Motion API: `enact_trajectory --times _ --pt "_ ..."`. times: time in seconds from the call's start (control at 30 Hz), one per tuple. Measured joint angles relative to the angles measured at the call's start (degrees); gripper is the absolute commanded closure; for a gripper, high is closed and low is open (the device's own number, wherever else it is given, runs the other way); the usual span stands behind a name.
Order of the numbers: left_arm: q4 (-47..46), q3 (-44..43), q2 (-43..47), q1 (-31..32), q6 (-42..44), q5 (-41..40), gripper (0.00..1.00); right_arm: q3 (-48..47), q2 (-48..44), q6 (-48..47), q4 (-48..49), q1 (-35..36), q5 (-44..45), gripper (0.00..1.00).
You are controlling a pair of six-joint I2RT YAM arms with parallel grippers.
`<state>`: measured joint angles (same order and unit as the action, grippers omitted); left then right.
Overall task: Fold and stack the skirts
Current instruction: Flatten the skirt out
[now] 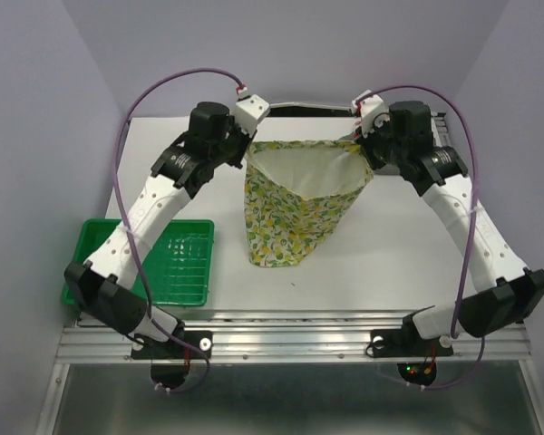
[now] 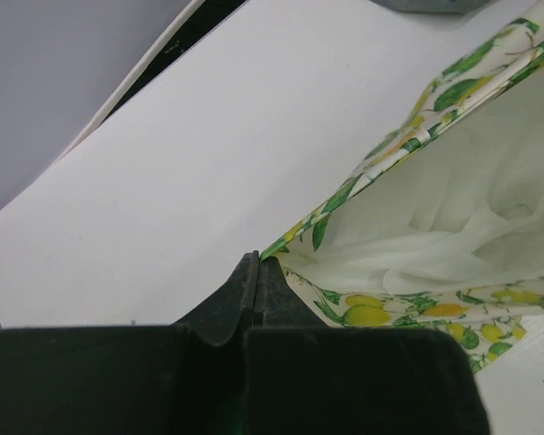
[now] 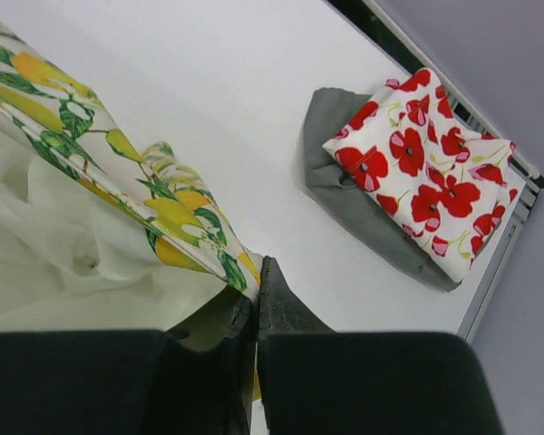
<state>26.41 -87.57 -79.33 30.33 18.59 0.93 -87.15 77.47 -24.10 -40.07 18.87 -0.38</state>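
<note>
The lemon-print skirt (image 1: 295, 213) hangs stretched between the two grippers near the middle of the bench's far edge. Its waist is pulled open, showing the white lining, and its hem trails down onto the white bench (image 1: 390, 263) toward the centre.

The left gripper (image 1: 247, 149) has its jaws pressed together on the waistband's left corner. In the left wrist view the dark fingertips (image 2: 254, 272) meet right where the leafy edge begins. The right gripper (image 1: 361, 145) is likewise clamped on the waistband's right corner, with the printed cloth running into the closed fingertips (image 3: 270, 290) in the right wrist view.

The right wrist view also shows the red poppy-print skirt (image 3: 417, 172) folded into a rectangle on top of the folded grey skirt (image 3: 344, 195). The grey one sticks out beyond it on one side. This stack sits close to a railed edge of the bench, apart from the lemon skirt. The overhead view shows a bit of it behind the right gripper, so it is by the far edge, at the right.

A green plastic tray (image 1: 91, 237) lies at the near left corner, partly under the left arm
</note>
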Motion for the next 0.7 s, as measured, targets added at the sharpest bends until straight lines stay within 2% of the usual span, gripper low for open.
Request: enact_trajectory --times 0.13,0.33,0.43,0.47,0.53,0.57,0.63,0.7 --pt "-0.83 -9.6 -9.2 -4.35 -0.09 1.27 1.0 -8.2 7.98 1.55 2.03 0.0 2.08 0.99" --pt "4.11 -42.77 -27.21 -9.46 0.92 1.29 1.0 -28.89 22.67 1.9 4.07 -0.09 5.6 0.99" --pt "4.68 -49.59 -29.24 -9.66 2.23 0.55 1.0 -38.82 27.54 2.19 5.29 -0.09 7.43 0.99" --pt "4.79 -49.35 -28.55 -9.66 2.49 0.63 1.0 -39.89 27.78 2.32 5.75 -0.09 7.52 0.99" --pt "2.84 -43.39 -24.76 -9.64 3.02 1.27 0.98 -38.71 26.56 2.67 6.71 -0.09 6.82 0.99" --pt "1.6 -38.36 -21.97 -9.64 3.28 2.14 0.96 -37.18 25.55 2.71 7.15 -0.09 6.29 0.99" --pt "-1.7 -22.4 -13.97 -9.53 4.09 4.76 0.91 -29.59 21.55 2.78 7.89 -0.09 4.44 0.99" --pt "-4.17 -10.73 -8.15 -9.31 5.14 7.39 0.9 -18.51 16.55 2.89 9.42 -0.04 2.19 0.99"
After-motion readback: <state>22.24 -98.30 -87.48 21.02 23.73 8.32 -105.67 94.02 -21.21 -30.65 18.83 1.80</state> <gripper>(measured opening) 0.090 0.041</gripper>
